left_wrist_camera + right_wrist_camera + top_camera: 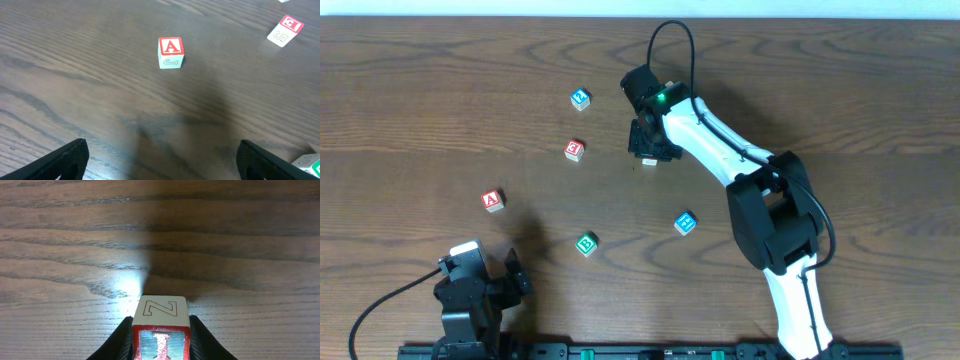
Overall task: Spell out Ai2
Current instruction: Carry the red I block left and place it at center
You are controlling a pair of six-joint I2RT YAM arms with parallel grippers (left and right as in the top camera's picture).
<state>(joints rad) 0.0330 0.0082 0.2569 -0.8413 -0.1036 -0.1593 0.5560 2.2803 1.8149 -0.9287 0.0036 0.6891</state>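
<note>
The red "A" block (pixel 493 200) lies on the table at the left; in the left wrist view it (pixel 171 52) sits ahead of my jaws. The blue "2" block (pixel 580 98) lies further back. My right gripper (pixel 650 150) is shut on the red "I" block (pixel 160 311), whose "I" face points at the camera and whose side shows an outlined "Z"; a white corner of it shows overhead (pixel 648 160). My left gripper (pixel 492 262) is open and empty near the front left, its fingers (pixel 160 160) wide apart.
A red "E" block (pixel 574 150) lies between the "2" and the "A", also in the left wrist view (pixel 286 30). A green block (pixel 586 243) and a blue "H" block (pixel 685 223) lie nearer the front. The table's front rail runs below.
</note>
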